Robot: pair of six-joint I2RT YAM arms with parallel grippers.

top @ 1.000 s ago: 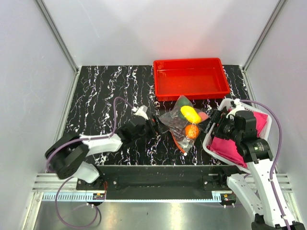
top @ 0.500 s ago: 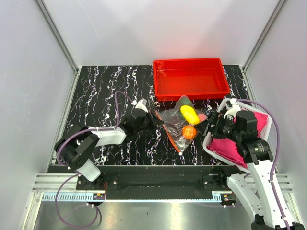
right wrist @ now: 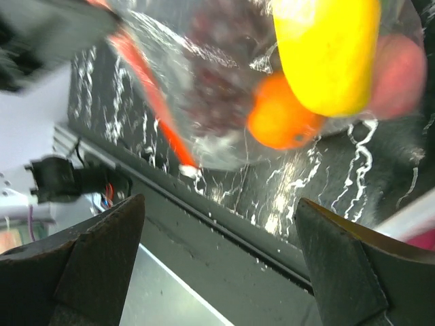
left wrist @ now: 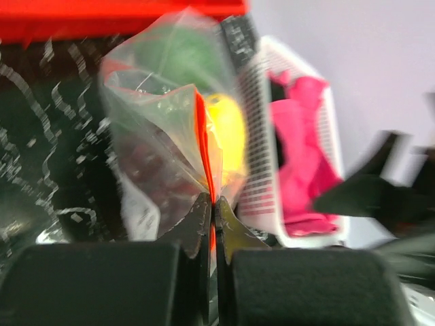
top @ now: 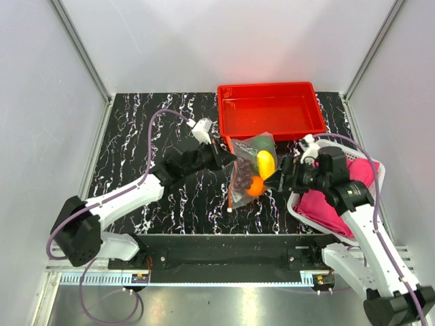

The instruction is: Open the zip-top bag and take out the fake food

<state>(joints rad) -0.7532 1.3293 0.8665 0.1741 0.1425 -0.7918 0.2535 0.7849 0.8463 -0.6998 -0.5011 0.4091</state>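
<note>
The zip-top bag (top: 246, 173) hangs lifted off the table, a clear pouch with an orange-red zip strip (left wrist: 202, 139). My left gripper (top: 229, 157) is shut on that strip at the bag's upper left edge (left wrist: 212, 204). Inside the pouch sits the fake food: a yellow fruit (top: 264, 163), an orange ball (top: 255, 185), dark purple grapes (right wrist: 217, 34) and a green pepper (left wrist: 182, 61). My right gripper (top: 281, 174) is open just right of the bag, apart from it. In its wrist view the bag (right wrist: 224, 81) hangs beyond the spread fingers (right wrist: 102, 261) with nothing between them.
The red tray (top: 272, 112) stands at the back, just behind the bag. A white basket (top: 293, 205) of pink cloths (top: 323, 204) sits at the right under the right arm. The table's front edge and metal rail (right wrist: 224, 231) lie below the right gripper.
The left gripper shut on the zip strip and raised the bag, drawing it back toward the tray. The right gripper moved left, closer to the bag.
</note>
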